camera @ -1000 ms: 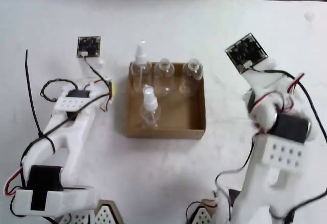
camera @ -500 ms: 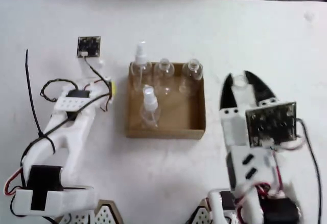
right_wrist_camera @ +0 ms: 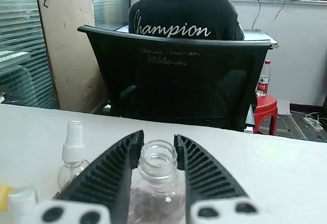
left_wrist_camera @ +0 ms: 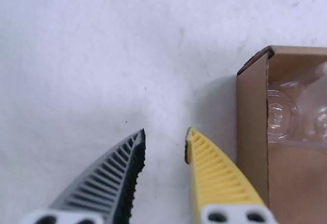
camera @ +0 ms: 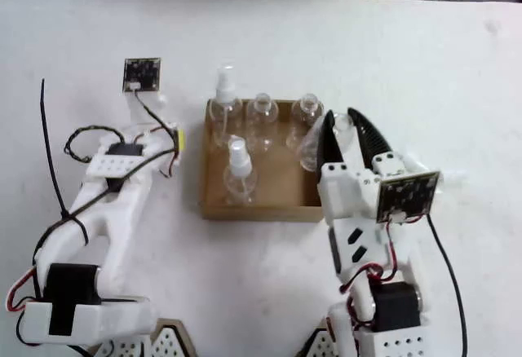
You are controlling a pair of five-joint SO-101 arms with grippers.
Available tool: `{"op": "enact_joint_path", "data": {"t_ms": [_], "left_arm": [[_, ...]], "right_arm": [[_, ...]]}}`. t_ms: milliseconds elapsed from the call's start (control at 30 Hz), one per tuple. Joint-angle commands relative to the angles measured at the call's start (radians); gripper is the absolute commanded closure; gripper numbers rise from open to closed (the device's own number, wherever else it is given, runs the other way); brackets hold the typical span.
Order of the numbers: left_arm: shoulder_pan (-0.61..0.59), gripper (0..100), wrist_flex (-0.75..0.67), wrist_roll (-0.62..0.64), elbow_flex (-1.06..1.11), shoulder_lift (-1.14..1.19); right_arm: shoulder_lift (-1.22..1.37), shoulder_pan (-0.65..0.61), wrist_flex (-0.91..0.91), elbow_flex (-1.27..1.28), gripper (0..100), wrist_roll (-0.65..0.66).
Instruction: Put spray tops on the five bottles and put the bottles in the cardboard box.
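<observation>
The white table (camera: 424,55) carries the cardboard box (camera: 263,210) at its middle, with an arm on each side. The left arm (camera: 106,202) lies along the table to the left of the box, and the right arm (camera: 367,243) stands at the box's near right corner. Four clear bottles stand inside the box. A capped bottle (camera: 223,104) is in the far left corner, with two uncapped bottles to its right along the far wall, the middle bottle (camera: 262,116) and the corner bottle (camera: 307,114). A second capped bottle (camera: 238,169) stands nearer, on the left half of the box floor. The right gripper (camera: 341,121) has its black fingers closed on the neck of a fifth bottle (right_wrist_camera: 157,193), which has no spray top. It holds this bottle at the box's right wall, and whether the bottle touches the box cannot be told. The left gripper (left_wrist_camera: 164,141) sits low over the bare table just beside the box's left wall. Its grey and yellow fingers are a narrow gap apart with nothing between them.
</observation>
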Motion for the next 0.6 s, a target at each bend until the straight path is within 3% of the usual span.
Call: {"op": "enact_joint_path", "data": {"t_ms": [0,300,567], "left_arm": [[0.013,88,-0.026,-0.014,-0.008,-0.021],[0.013,88,-0.026,-0.014,-0.008,-0.021],[0.027,88,-0.026,-0.014,-0.008,-0.021]], "right_arm": [[-0.064,-0.021,-0.096,0.132,98.3,-0.005],[-0.162,-0.05,-0.229,0.414,98.3,-0.003],[-0.203,-0.101,-0.16,0.459,98.3,0.08]]}}
